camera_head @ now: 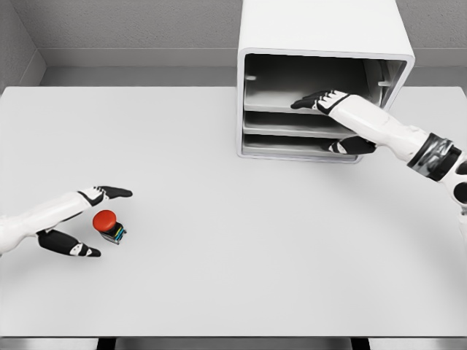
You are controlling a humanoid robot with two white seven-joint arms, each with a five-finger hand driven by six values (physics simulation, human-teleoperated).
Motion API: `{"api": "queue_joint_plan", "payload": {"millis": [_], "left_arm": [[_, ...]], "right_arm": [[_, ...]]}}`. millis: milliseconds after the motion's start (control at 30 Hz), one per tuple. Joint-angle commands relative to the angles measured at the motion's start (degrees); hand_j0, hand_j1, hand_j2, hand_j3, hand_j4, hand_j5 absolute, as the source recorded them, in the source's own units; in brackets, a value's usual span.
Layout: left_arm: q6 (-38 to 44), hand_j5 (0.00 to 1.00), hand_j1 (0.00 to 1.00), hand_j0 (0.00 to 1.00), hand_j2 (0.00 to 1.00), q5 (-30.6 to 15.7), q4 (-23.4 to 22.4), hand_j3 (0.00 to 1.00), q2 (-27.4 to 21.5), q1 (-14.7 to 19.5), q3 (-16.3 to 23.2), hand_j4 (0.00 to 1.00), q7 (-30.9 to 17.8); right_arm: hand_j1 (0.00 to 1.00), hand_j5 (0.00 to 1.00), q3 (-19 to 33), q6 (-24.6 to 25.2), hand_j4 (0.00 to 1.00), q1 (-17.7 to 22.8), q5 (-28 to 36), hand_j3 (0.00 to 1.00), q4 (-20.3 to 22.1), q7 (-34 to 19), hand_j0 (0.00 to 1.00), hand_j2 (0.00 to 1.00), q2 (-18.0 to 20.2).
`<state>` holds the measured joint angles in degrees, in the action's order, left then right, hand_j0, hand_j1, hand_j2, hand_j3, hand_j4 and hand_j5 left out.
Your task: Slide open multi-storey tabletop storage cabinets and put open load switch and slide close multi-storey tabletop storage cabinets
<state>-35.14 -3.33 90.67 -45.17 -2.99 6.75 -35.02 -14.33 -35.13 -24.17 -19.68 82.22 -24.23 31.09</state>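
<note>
Head view: the storage cabinet (pixel 321 80) stood at the bench's (pixel 233 255) far edge. The right robot hand (pixel 328 117), fingers released, reached into its open front. The load switch (pixel 109 225) lay well left of the cabinet, between the left robot hand's (pixel 80 219) spread fingers, ungrasped.

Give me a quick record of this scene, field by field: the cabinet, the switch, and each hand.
cabinet: white storage cabinet at the table's far side, front open, shelves visible
switch: red-capped load switch on the table, front left
left hand: left hand open, fingers either side of the switch, not closed on it
right hand: right hand open, reaching into the cabinet front
</note>
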Motion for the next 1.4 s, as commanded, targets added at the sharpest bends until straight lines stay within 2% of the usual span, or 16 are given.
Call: {"api": "queue_joint_plan", "payload": {"millis": [0,367,600,900,1167,1367], "left_arm": [[0.1,1.00,1.00,1.00,1.00,0.3,-0.4,1.00,0.3,0.0,0.4,1.00,0.0],[0.1,1.00,1.00,1.00,1.00,2.1,-1.9,1.00,1.7,0.6,0.5,1.00,0.0],[0.1,0.88,0.88,0.88,0.88,2.0,-1.8,0.88,1.7,0.8,-0.1,0.88,0.0],[0.1,0.86,0.86,0.86,0.86,1.9,-1.7,0.86,1.6,0.8,0.0,0.86,0.0],[0.1,0.87,0.87,0.87,0.87,1.8,-1.5,0.87,1.6,0.8,0.0,0.87,0.0],[0.1,0.87,0.87,0.87,0.87,1.7,-1.4,0.87,1.6,0.8,0.0,0.87,0.0]], "right_arm": [[0.90,0.90,0.0,0.1,0.90,0.0,0.2,0.90,0.0,0.1,0.90,0.90,-0.2],[0.90,0.90,-0.3,0.1,0.90,-0.9,0.2,0.90,-0.3,0.1,0.90,0.90,-0.2],[0.90,0.90,-0.4,0.1,0.90,-1.9,0.2,0.90,-1.9,0.2,0.90,0.90,-0.8],[0.90,0.90,-0.5,0.1,0.90,-3.5,-1.3,0.90,-5.8,0.1,0.90,0.90,-2.4],[0.92,0.92,-0.5,0.1,0.92,-2.2,-1.7,0.92,-5.1,0.1,0.92,0.92,-2.2],[0.92,0.92,-0.4,0.1,0.92,-1.1,-1.8,0.92,-1.8,-1.5,0.92,0.92,-1.8]]}}
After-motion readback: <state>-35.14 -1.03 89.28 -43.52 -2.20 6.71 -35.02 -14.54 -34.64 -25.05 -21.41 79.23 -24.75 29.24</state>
